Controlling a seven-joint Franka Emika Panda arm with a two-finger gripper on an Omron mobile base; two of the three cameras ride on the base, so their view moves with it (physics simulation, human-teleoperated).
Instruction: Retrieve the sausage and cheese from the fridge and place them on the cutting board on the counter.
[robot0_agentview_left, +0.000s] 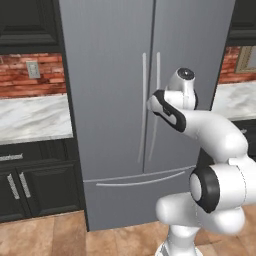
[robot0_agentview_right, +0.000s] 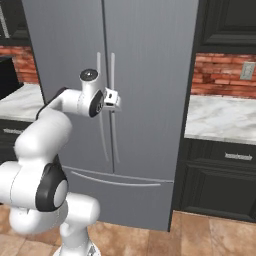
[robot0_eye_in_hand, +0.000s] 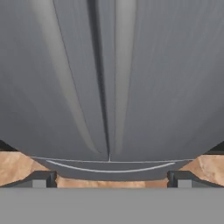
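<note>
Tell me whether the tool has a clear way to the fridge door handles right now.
Probably yes. The tool is open and points steeply down along the front of the closed fridge, with the two long handles in view at the door seam. Nothing stands between them.

The fridge (robot0_agentview_left: 120, 100) fills the middle of the left base frame, its two handles (robot0_agentview_left: 150, 105) side by side at the door seam and a drawer (robot0_agentview_left: 135, 195) below. The surface (robot0_agentview_left: 30, 117) flanks it on both sides, above cabinets (robot0_agentview_left: 30, 185).
</note>
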